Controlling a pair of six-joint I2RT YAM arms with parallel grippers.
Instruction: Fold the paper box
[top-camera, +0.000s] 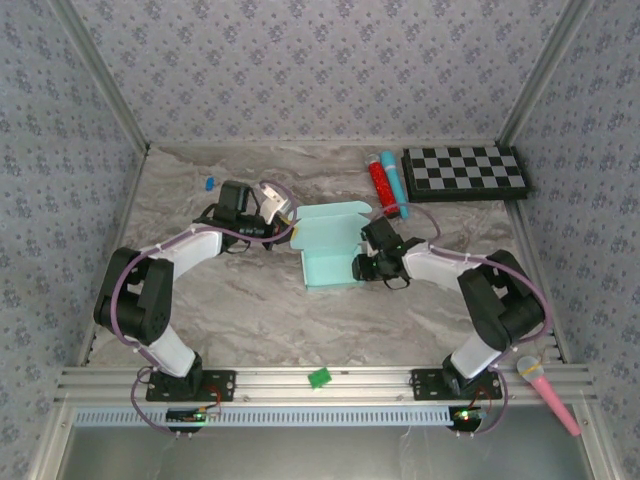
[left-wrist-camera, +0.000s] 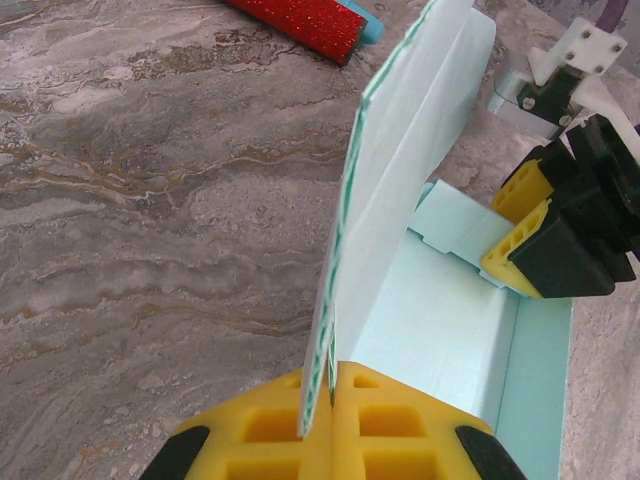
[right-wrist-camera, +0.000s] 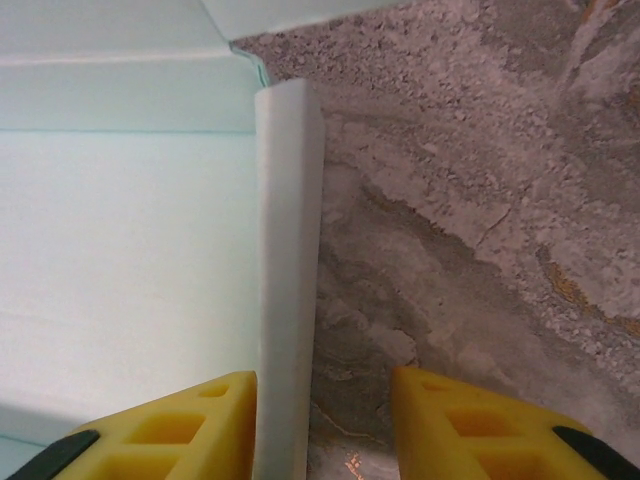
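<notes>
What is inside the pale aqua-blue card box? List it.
The aqua box holds bare card floor and one yellow finger of the right gripper, which covers the floor beneath it.

Your right gripper (right-wrist-camera: 322, 410) holds its yellow fingers (right-wrist-camera: 480, 425) apart around an upright side wall of the paper box (right-wrist-camera: 120, 280). The wall touches one finger and stands clear of the other, with marbled table (right-wrist-camera: 480, 200) ahead of that one.

Pale aqua paper box (top-camera: 326, 262), partly folded: side walls raised, one flap upright, at centre of table (top-camera: 250, 300).
</notes>
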